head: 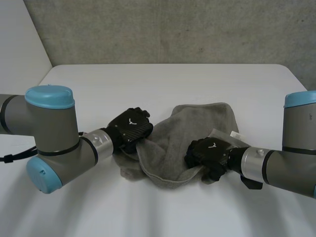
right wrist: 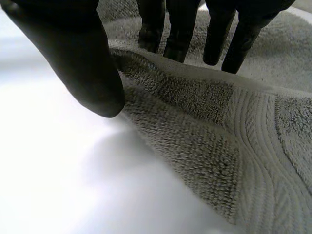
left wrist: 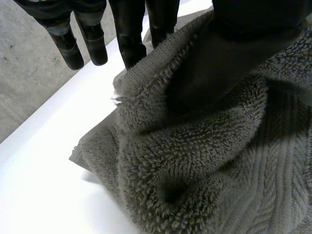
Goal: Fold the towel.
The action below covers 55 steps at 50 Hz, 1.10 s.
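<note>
On the white surface (head: 163,79) the grey towel (head: 197,123) lies rumpled near the middle: thick, soft and limp, so it will likely sag unless taken by a corner or hemmed edge. The left hand (head: 129,127), at its 9 o'clock edge, pinches a raised fold between thumb and straight fingers. The right hand (head: 210,150), at 4 o'clock, is spread, fingers on the pile, thumb beside the edge.

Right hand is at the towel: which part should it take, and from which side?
Probably the raised edge of the towel, coming from the bare table side. It stands as a ridge between thumb and fingers of the right hand, thin enough to pinch; further in the cloth lies flat.
</note>
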Available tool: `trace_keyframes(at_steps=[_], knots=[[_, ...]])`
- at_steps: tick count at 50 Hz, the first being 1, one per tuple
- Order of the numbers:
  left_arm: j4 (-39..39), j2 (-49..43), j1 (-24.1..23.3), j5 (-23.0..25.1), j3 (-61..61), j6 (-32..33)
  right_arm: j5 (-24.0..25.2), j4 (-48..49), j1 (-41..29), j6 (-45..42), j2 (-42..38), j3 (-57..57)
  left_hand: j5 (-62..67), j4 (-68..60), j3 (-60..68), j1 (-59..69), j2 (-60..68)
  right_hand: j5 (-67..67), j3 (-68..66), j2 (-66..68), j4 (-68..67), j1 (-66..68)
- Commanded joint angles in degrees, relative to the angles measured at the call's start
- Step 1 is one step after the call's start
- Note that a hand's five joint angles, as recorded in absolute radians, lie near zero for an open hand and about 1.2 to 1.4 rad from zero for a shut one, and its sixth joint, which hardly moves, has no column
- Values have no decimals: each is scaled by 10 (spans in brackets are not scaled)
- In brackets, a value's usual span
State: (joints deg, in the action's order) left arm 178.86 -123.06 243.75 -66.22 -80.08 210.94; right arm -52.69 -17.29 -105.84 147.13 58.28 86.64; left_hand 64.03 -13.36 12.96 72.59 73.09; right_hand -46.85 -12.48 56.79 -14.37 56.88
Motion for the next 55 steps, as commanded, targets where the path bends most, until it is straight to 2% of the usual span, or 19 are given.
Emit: trace_keyframes(at_steps=[1, 7, 9, 11, 18, 20, 22, 24, 26, 27, 28, 30, 34, 37, 41, 47, 52, 54, 55], knots=[[0, 4, 8, 0, -12, 1, 0, 9, 16, 1, 0, -4, 33, 34, -30, 47, 42, 5, 25, -4, 44, -5], [0, 8, 15, 0, -20, 2, 0, 8, 26, -2, 7, -6, 33, 34, -30, 47, 42, -35, 25, 36, 44, 35], [0, 7, 16, 0, -20, 2, 0, 8, 27, -6, 4, -7, 60, 34, -30, 74, 69, -87, 25, 88, 44, 87], [1, 7, 20, 0, -18, 2, 1, 9, 27, -32, -2, -12, 60, 34, -30, 74, 69, -231, 25, 231, 44, 230], [12, 3, 25, 0, 24, 0, 7, 7, 16, -80, -7, -79, 60, 34, -30, 74, 69, -231, 25, 232, 44, 231], [42, 9, 26, -21, 75, -10, 8, 7, 11, -76, -4, -121, 60, 34, -30, 74, 69, -231, 25, 232, 44, 231], [67, 14, 23, -41, 97, -18, 0, 13, -1, -59, 7, -185, 60, 34, -30, 74, 69, -231, 25, 232, 44, 231], [100, 35, 21, -62, 115, -35, -31, 69, -14, 31, 55, -304, 60, 34, -30, 74, 69, -231, 25, 232, 44, 231], [144, 71, 23, -87, 122, -63, -56, 122, -16, 90, 78, -327, 60, 34, -30, 74, 69, -231, 25, 232, 44, 231], [199, 114, 27, -114, 120, -98, -56, 123, -17, 90, 78, -328, 60, 34, -30, 74, 69, -231, 25, 232, 44, 231], [200, 114, 27, -114, 120, -98, -84, 193, -15, 160, 105, -328, 60, 34, -30, 74, 69, -231, 25, 232, 44, 231], [316, 199, 34, -151, 82, -195, -108, 290, -7, 262, 155, -299, 60, 34, -30, 74, 69, -231, 25, 232, 44, 231], [343, 236, 48, -149, 33, -243, -94, 306, -1, 306, 174, -243, 60, 34, -30, 74, 69, -231, 25, 232, 44, 231], [330, 245, 60, -142, -22, -246, -76, 300, -5, 275, 184, -169, 60, 34, -30, 74, 69, -231, 25, 232, 44, 231], [309, 245, 66, -122, -137, -234, -57, 305, -1, 201, 189, -34, 60, 34, -30, 74, 69, -231, 25, 232, 44, 231], [304, 232, 82, -95, -230, -191, -22, 302, 4, 130, 186, 64, 60, 34, -30, 74, 69, -231, 25, 232, 44, 231], [267, 191, 85, -90, -299, -108, 3, 301, 5, 58, 175, 151, 60, 34, -30, 74, 69, -231, 25, 232, 44, 231], [252, 181, 84, -92, -301, -89, -6, 304, 7, 23, 148, 181, 60, 34, -30, 74, 69, -92, 25, 92, 44, 92], [251, 181, 84, -92, -301, -89, -7, 304, 7, 23, 148, 181, 60, 34, -30, 74, 69, -91, 25, 91, 44, 90]])
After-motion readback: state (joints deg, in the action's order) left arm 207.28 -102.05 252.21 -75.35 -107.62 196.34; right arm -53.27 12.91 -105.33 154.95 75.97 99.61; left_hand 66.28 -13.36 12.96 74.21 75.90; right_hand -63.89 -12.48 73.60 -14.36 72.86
